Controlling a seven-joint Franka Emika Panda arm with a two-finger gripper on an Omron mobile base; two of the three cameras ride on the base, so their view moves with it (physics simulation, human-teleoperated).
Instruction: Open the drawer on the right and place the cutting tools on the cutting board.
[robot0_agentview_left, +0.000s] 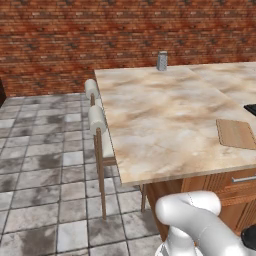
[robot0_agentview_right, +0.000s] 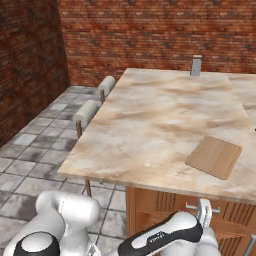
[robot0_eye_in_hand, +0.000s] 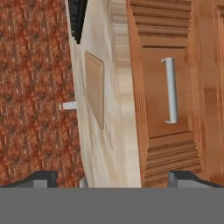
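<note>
hand (robot0_eye_in_hand: 112, 177): standing wide open, gripping nothing, facing the drawer front | drawer (robot0_eye_in_hand: 168, 94): sitting shut under the counter (robot0_agentview_right: 150, 125) edge, grey handle (robot0_eye_in_hand: 170, 91) showing | board (robot0_agentview_right: 214, 157): lying flat on the counter near its front edge, above the drawer

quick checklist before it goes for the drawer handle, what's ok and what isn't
1. Gripper open: ok, the fingertips stand wide apart.
2. Drawer handle in sight of the hand view: ok, the grey bar lies ahead on the drawer front.
3. Handle between the fingertips: not ok, the gripper is short of it.
4. Drawer open: not ok, its front sits shut under the countertop.
5. Cutting board free for the tools: ok, nothing lies on it.
6. Cutting tools located: cannot tell.
</note>
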